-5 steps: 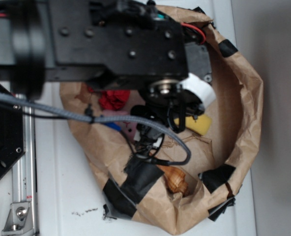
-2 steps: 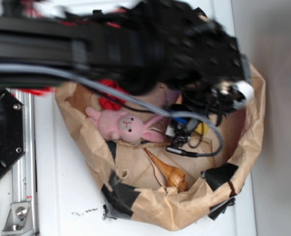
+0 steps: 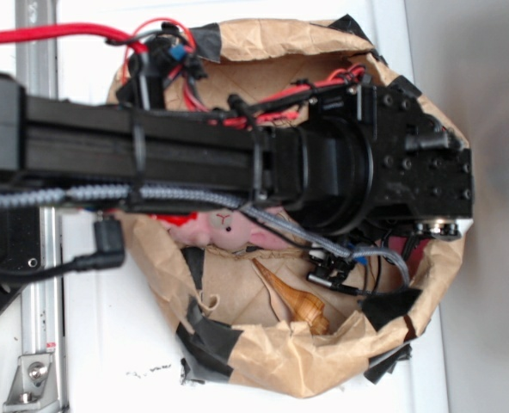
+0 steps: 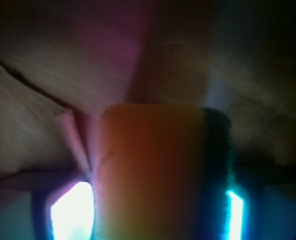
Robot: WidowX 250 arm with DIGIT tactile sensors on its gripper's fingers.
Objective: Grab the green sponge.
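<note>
Some things show inside the brown paper bag under the arm: a pink plush bunny, a cone shell and part of something red. Wrist view: the green sponge stands lengthwise, apparently pinched in the claw.

Arm stretched across from the left, wrist turned down over the bag's right side.

The black arm lies level across the exterior view, its forearm running from the left edge to a bulky wrist block near the bag's right rim. Red and grey cables trail along it. The pincer itself is hidden beneath the wrist in that view. In the blurred, dark wrist view the pincer straddles the sponge, which fills the gap between its fingers; whether they press it cannot be told.
</note>
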